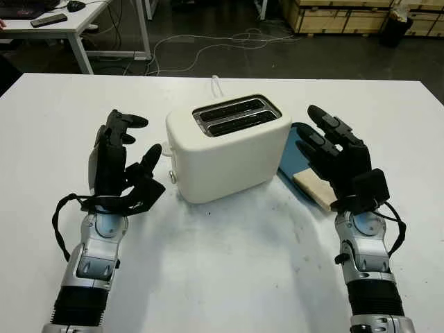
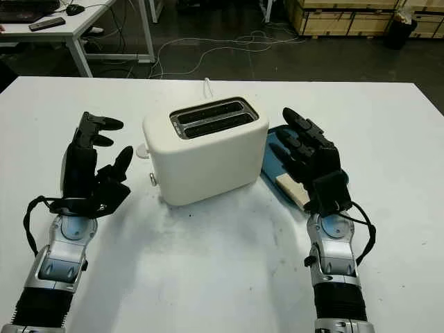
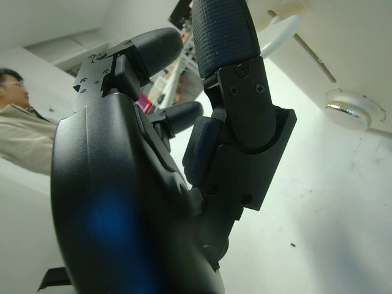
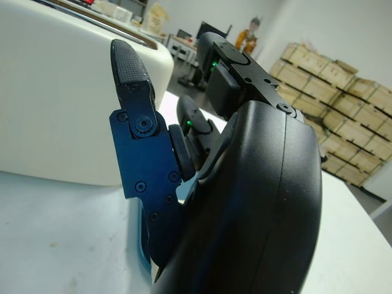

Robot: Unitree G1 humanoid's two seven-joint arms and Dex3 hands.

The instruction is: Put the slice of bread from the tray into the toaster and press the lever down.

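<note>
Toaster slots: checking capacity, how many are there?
2: both slots run side by side in the top of the white toaster, one farther from the robot, one nearer. Both look empty.

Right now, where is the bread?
In the left eye view the slice of bread lies on the blue tray, on the toaster's right side, partly under the open right hand.

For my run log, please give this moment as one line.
left hand: open, beside toaster | right hand: open, above bread on tray | slots empty
</note>
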